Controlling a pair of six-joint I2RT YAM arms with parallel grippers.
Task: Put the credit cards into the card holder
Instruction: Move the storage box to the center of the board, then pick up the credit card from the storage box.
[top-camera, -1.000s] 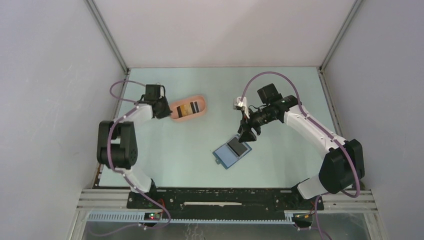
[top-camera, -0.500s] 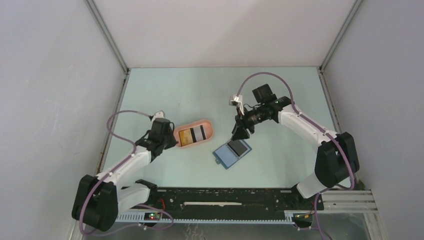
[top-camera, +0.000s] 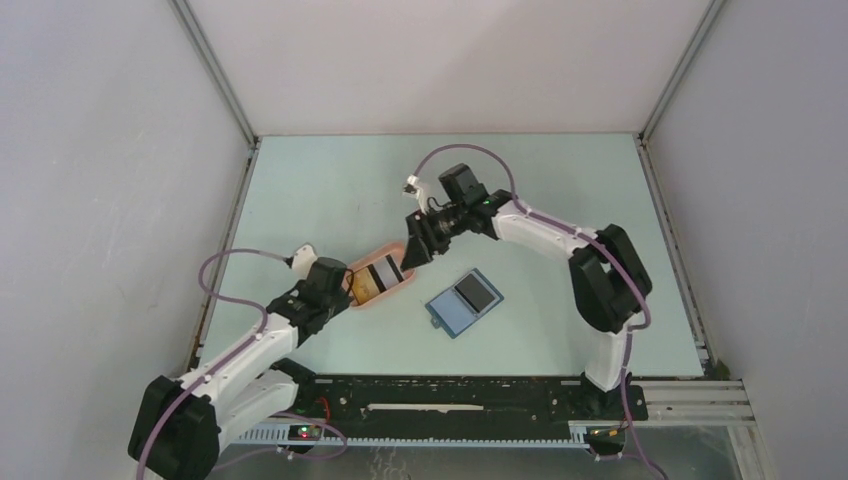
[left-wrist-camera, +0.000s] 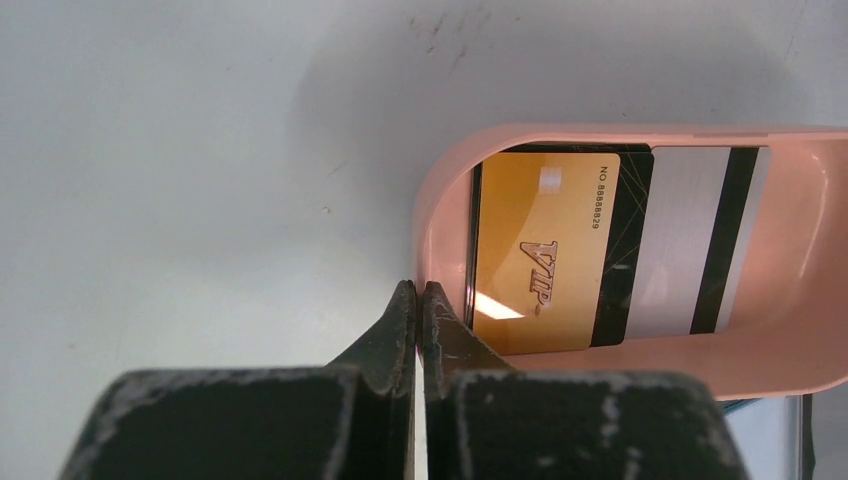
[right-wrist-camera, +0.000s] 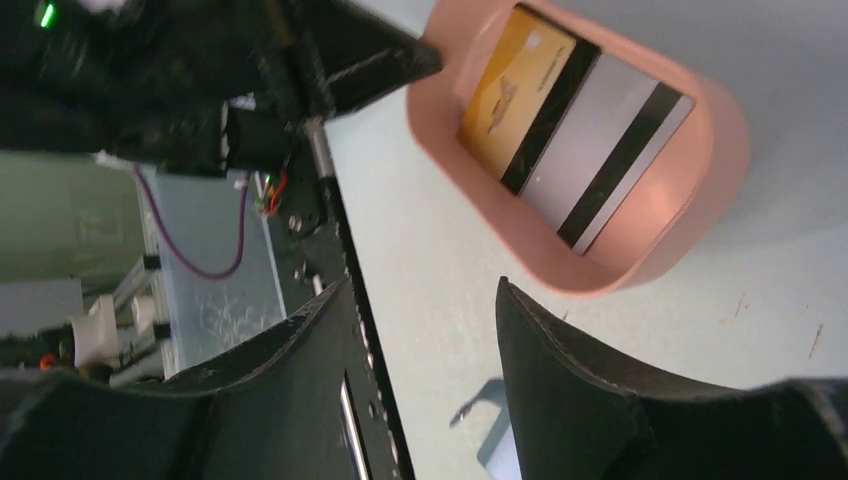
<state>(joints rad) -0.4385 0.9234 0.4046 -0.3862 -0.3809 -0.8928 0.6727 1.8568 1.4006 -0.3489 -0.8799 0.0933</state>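
Note:
The credit cards (left-wrist-camera: 545, 255) lie overlapped in a pink oval tray (left-wrist-camera: 800, 330): a gold one on top, a black one (left-wrist-camera: 622, 250) under it, and a silver one with a black stripe (left-wrist-camera: 690, 240). My left gripper (left-wrist-camera: 420, 290) is shut on the tray's left rim, one finger on each side of the wall. My right gripper (right-wrist-camera: 422, 290) hangs open and empty just off the tray's (top-camera: 398, 292) far right end. The card holder (top-camera: 465, 303), a blue wallet, lies open on the table to the right of the tray, with a dark grey pocket showing.
The black rail of the arm bases (top-camera: 450, 395) runs along the near table edge. Grey walls close in the left, back and right sides. Bare pale green table (top-camera: 330, 190) stretches behind the tray.
The left gripper has drawn the pink tray from the back left toward the near edge, close to the wallet. The right gripper has swung left from above the wallet to the tray's far end.

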